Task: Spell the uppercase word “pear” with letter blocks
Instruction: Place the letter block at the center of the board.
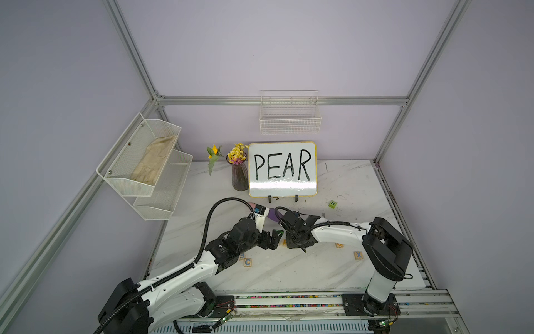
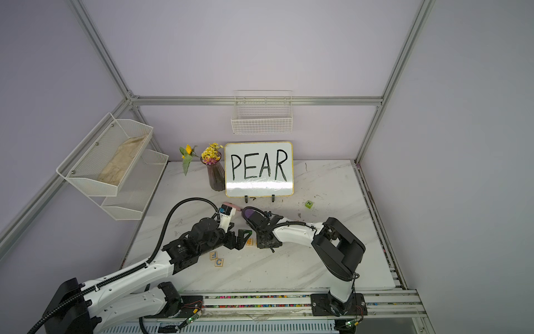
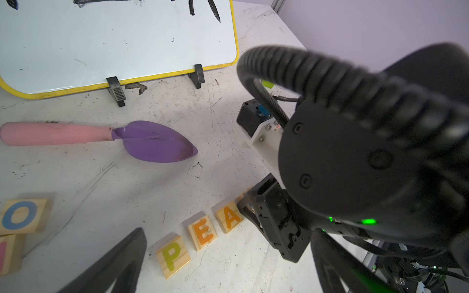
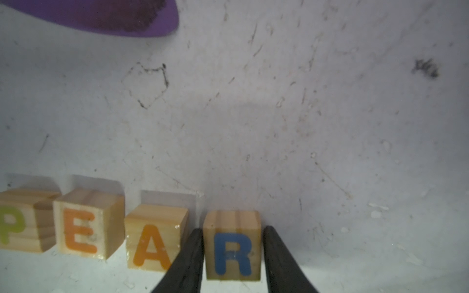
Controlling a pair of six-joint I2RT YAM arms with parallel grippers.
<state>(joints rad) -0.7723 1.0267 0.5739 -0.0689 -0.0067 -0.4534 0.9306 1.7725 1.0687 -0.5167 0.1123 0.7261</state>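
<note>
Four pale-wood letter blocks stand in a row on the marble table: green P (image 4: pixel 15 223), orange E (image 4: pixel 81 233), orange A (image 4: pixel 152 243) and blue R (image 4: pixel 232 253). My right gripper (image 4: pixel 232 241) points down over the R, a black finger on each side with a thin gap to the wood, so it is open. In the left wrist view P (image 3: pixel 173 256), E (image 3: pixel 203 232) and A (image 3: pixel 229 217) show, and the right arm hides the R. My left gripper (image 3: pixel 228 256) hovers just left of the row, fingers wide open and empty.
A trowel (image 3: pixel 152 142) with a pink handle and purple blade lies just behind the row. The white PEAR board (image 1: pixel 281 169) and a vase (image 1: pixel 239 173) stand at the back. Spare blocks lie around: O (image 3: pixel 19 215), C (image 1: pixel 247 262), X (image 1: pixel 358 255), green N (image 1: pixel 333 204).
</note>
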